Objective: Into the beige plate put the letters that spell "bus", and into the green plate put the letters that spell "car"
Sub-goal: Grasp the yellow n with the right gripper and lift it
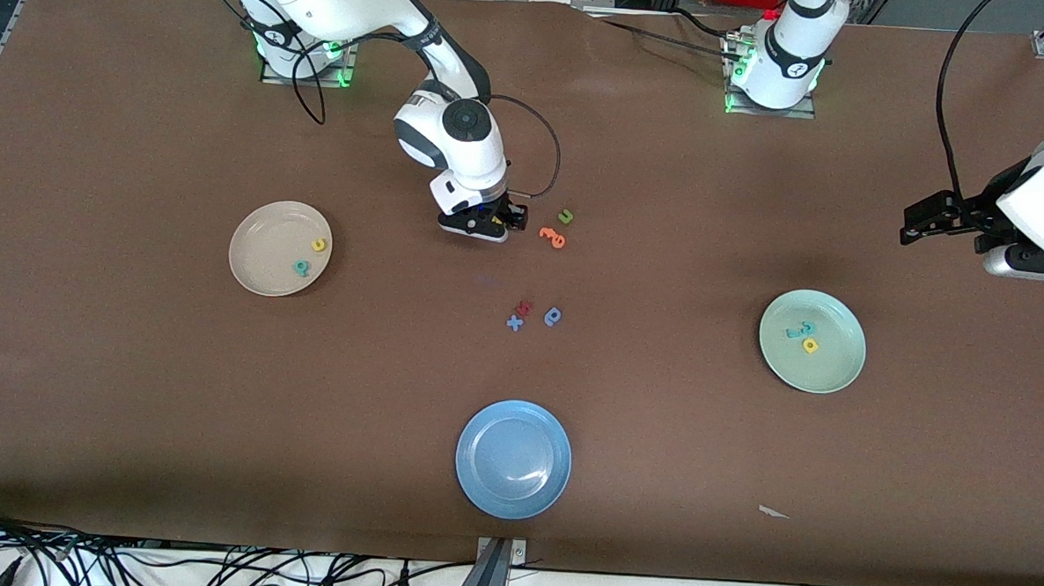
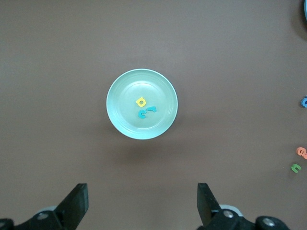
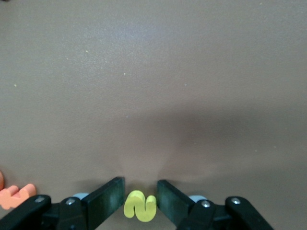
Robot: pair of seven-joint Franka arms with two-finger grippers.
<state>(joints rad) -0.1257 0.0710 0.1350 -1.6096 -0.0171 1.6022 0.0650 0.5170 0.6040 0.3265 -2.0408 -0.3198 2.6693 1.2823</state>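
On brown table [image 1: 130, 382], three plates, cables along front edge [image 1: 210, 570]

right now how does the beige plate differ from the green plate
The beige plate holds two letters, a yellow and a teal one; the green plate holds three, two teal and one yellow.
The beige plate lies toward the right arm's end of the table, the green plate toward the left arm's end.
The open left gripper hangs over the table by the green plate; no gripper is near the beige plate.
Both are round, shallow and similar in size.
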